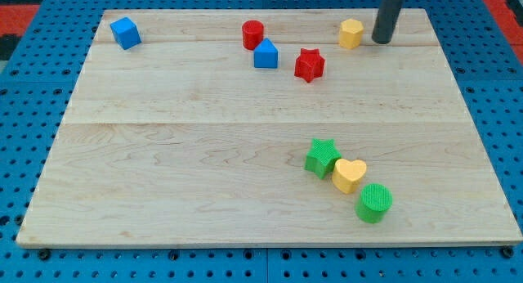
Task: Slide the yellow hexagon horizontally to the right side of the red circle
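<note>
You had my tip (382, 40) near the board's (204, 152) top edge, toward the top-right corner, just to the view's right of the yellow hexagon (351, 33), a small gap between them. No jaws on this rig, only a rod, so nothing was held. The red circle (252, 33) sat along the same top edge, well left of the hexagon. Below-right of it, touching or nearly so, was the blue triangle block (265, 54); then the red star (309, 65). 1 blue cube (125, 32) sat in the top-left corner. Toward the bottom-right, 3 blocks ran in a diagonal chain: green star (323, 158), yellow heart (349, 175), green circle (374, 203).
</note>
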Robot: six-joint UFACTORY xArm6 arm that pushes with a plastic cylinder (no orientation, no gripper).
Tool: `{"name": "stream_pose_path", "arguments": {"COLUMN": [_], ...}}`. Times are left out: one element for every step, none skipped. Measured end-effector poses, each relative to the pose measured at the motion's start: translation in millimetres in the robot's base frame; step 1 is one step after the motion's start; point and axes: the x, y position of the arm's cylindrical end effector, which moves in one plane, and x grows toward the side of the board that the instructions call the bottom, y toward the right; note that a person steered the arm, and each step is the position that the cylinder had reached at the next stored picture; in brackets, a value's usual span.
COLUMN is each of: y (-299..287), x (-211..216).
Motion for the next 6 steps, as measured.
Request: {"name": "stream_pose_path", "arguments": {"y": [8.3,8.4,8.4,-1.0,-72.7,-122.1], "x": [0.0,0.0,0.0,7.3,22.0,23.6]}}
